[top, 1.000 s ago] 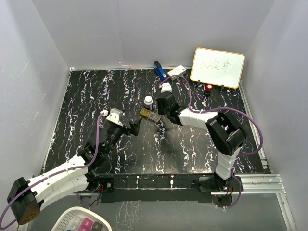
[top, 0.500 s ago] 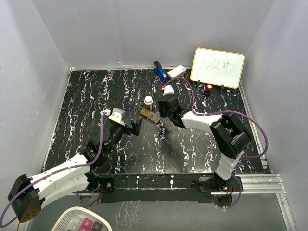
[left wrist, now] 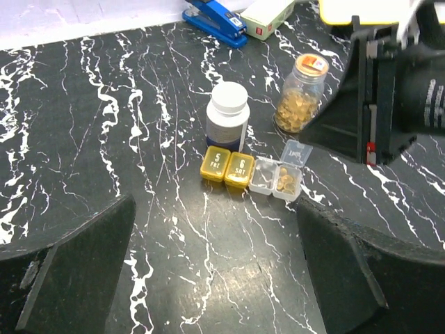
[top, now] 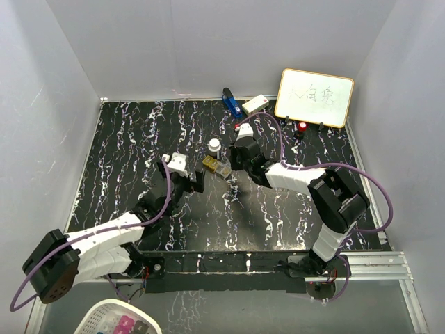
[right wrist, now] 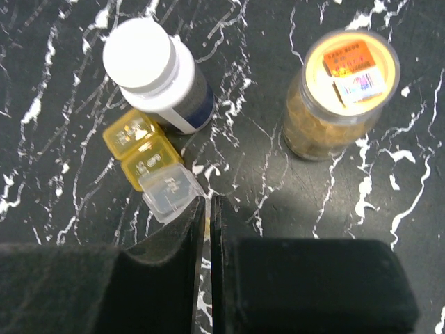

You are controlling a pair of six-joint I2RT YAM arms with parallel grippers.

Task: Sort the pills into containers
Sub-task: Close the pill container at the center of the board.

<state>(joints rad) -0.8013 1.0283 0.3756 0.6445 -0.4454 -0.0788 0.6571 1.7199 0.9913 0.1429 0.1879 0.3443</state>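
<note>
Small oblong clear box with yellow-gold sections (left wrist: 250,174) lies mid-table, just near of the white-capped dark bottle (left wrist: 227,118) and golden-amber bottle (left wrist: 300,97). Right gripper (right wrist: 208,209): jaws pinched together, empty, above the raised clear lid, which I judge it is meant to nudge. Left gripper (left wrist: 215,264): jaws wide apart, empty, facing the box.

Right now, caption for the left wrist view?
Open left tool facing pill organizer, lid raised; white-capped bottle, amber bottle behind.

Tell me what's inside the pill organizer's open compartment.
In the pill organizer, the open end holds a few golden pills. Its two yellow lids are shut, hiding whatever is underneath.
</note>
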